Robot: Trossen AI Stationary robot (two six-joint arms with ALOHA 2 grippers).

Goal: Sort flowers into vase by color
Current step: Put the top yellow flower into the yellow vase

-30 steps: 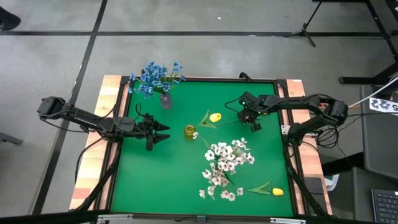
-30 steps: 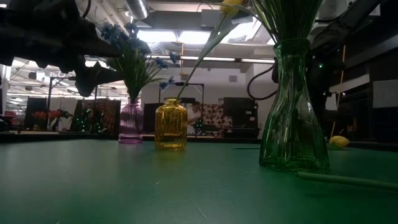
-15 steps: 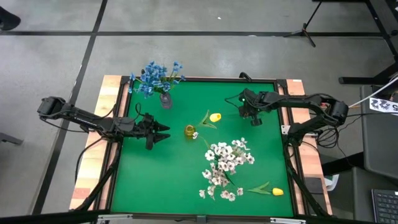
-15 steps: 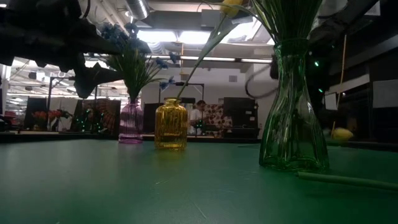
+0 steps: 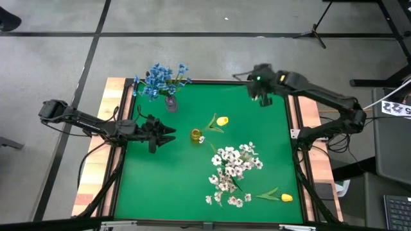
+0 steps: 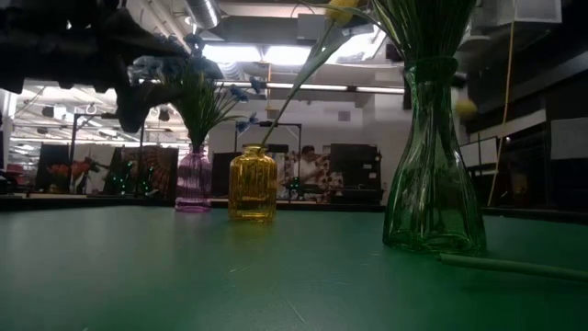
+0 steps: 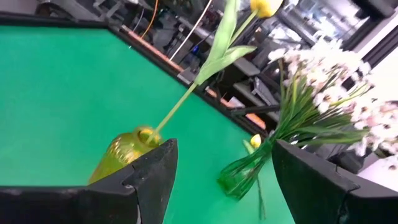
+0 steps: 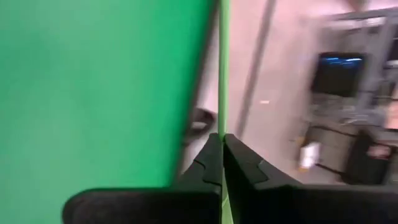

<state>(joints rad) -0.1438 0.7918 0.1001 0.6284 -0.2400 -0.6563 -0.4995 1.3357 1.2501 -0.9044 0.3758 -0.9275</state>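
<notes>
The right gripper [image 8: 221, 152] is clenched on a thin green stem [image 8: 222, 68], which runs straight out from between its closed fingers. In the high view that gripper [image 5: 262, 96] hangs over the far edge of the green table [image 5: 160, 192], toward the right corner. A second ago it was lower and nearer the middle, beside the yellow tulip [image 5: 222, 120] that leans out of the small yellow vase [image 5: 196, 135]; since then the arm has swung back and up, carrying the stem with it. In the low view a blurred yellow spot [image 6: 466, 107] shows high at the right, probably this stem's bud, though I cannot be sure.

Judging by this, 1 yellow flower has just been picked up and its trip to the yellow vase comes next.

The left gripper [image 5: 168, 134] has kept its place, fingers spread and empty, just left of the yellow vase. Farther out, the blue blossoms [image 5: 160, 79] stand in the pink vase [image 5: 171, 103] at the far left, the white blossoms [image 5: 234, 168] fill the green glass vase [image 6: 432, 165], and 1 more yellow tulip [image 5: 286, 197] lies loose on the table by the near right corner, not yet sorted.
</notes>
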